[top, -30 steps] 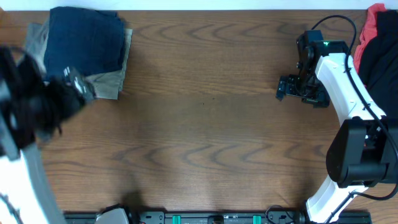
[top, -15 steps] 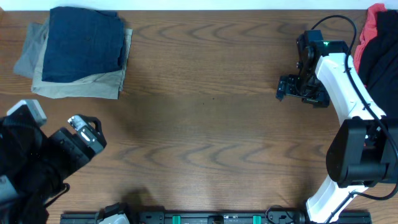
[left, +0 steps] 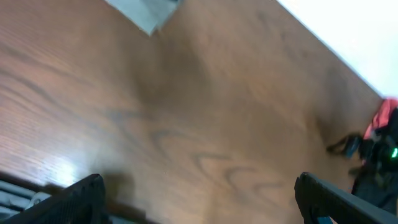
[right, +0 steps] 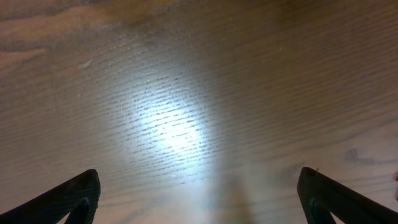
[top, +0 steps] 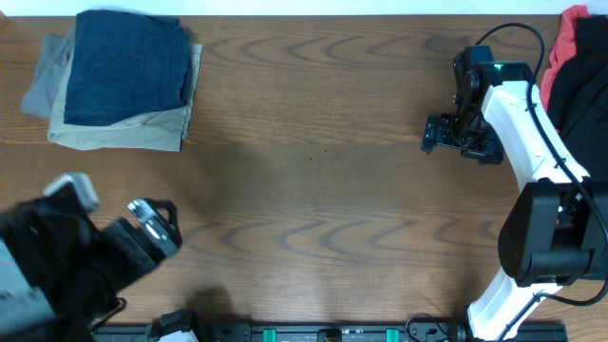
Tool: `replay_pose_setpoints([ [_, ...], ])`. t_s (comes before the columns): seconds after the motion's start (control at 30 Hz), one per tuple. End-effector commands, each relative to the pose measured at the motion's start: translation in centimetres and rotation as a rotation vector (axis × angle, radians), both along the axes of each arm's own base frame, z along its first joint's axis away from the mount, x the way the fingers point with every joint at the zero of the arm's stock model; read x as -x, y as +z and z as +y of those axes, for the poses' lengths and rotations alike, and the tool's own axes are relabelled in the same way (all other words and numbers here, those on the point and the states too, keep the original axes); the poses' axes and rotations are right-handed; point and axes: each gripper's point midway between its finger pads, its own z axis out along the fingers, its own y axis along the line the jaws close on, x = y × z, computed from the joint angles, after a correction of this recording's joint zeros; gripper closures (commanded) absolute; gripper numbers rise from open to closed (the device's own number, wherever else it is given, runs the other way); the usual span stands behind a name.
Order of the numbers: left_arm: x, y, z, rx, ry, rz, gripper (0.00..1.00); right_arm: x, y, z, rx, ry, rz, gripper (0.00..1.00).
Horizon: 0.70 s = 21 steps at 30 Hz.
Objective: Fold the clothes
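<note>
A folded stack of clothes lies at the back left: navy blue shorts point(top: 128, 66) on top of a khaki garment point(top: 142, 128) and a grey one point(top: 43, 81). A pile of black point(top: 579, 81) and red point(top: 570, 28) clothes sits at the right edge, the red also showing in the left wrist view point(left: 385, 115). My left gripper point(top: 157, 223) is open and empty near the front left; its fingers point(left: 199, 196) frame bare wood. My right gripper point(top: 437, 133) is open and empty over the table at the back right point(right: 199, 199).
The wooden table point(top: 313, 190) runs between the two piles. A dark rail point(top: 332, 332) lines the front edge. The right arm's white links point(top: 522, 123) stand beside the black pile. A corner of the grey garment point(left: 146, 12) shows in the left wrist view.
My left arm has drawn back from the folded stack toward the front edge and shifted slightly right. The right arm has not moved.
</note>
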Motion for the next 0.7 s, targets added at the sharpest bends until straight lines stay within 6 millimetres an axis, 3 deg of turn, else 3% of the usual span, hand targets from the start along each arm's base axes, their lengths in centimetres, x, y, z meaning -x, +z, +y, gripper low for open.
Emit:
replay_pose_setpoints([
  [0.0,0.9,-1.1,-1.2,-0.061,-0.102,-0.114,0.02,-0.1,0.1,0.0,0.0,-0.018,-0.004,0.01],
  [0.23,-1.5,-2.5,-2.3,-0.186,-0.202,-0.603,0.02,-0.1,0.1,0.0,0.0,-0.018,-0.004,0.01],
  [0.33,-3.1,-4.0,-2.2,-0.221,-0.2,-0.76,0.02,-0.1,0.1,0.0,0.0,-0.018,-0.004,0.01],
  [0.53,-6.6,-8.3,-1.7,-0.251,-0.193,-0.885,0.02,-0.1,0.1,0.2,0.0,-0.014,-0.004,0.01],
  [0.67,-7.8,-10.4,-1.2,-0.265,-0.168,-0.894,0.02,-0.1,0.1,0.2,0.0,-0.014,-0.004,0.01],
])
